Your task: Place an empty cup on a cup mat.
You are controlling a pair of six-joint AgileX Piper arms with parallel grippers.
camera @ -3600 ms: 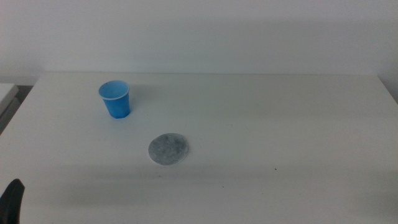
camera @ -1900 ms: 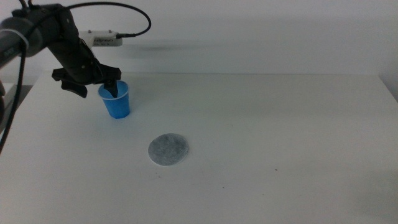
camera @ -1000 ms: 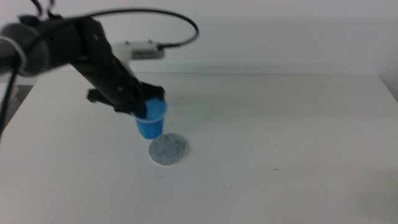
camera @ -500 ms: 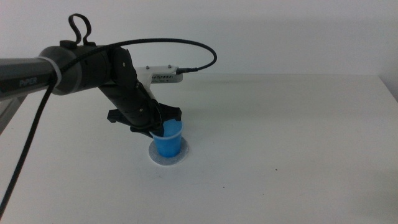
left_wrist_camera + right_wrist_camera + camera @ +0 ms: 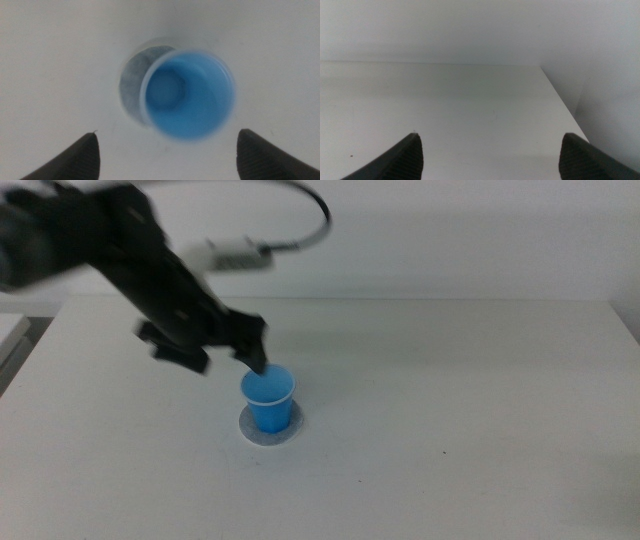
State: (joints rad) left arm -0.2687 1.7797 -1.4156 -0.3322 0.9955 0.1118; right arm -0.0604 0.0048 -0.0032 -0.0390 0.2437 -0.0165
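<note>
Near edge of the bench shows nothing of my right arm in the middle view; the right gripper waits out of that view, jaws spread wide over bare bench with nothing between them, per its wrist camera. Next out: the cup mat, only a thin pale crescent of it showing around the cup's base. The cup stands upright on it, empty, blue interior visible from above. Left wrist view confirms: cup sits on the mat, grey speckle showing on one side only, though the middle view shows the base roughly centred on the disc. Change versus half a second ago: the left gripper was down at the cup's rim; now it's let go, lifted and pulled back toward the far left, motion-blurred, one jaw tip just beside the rim and I can't tell if it touches. Its jaws are released and wide apart, cup clear between them in the wrist view. My read: placement is done, cup stands on its own. Only risk I see is that jaw tip clipping the rim on retreat.
</note>
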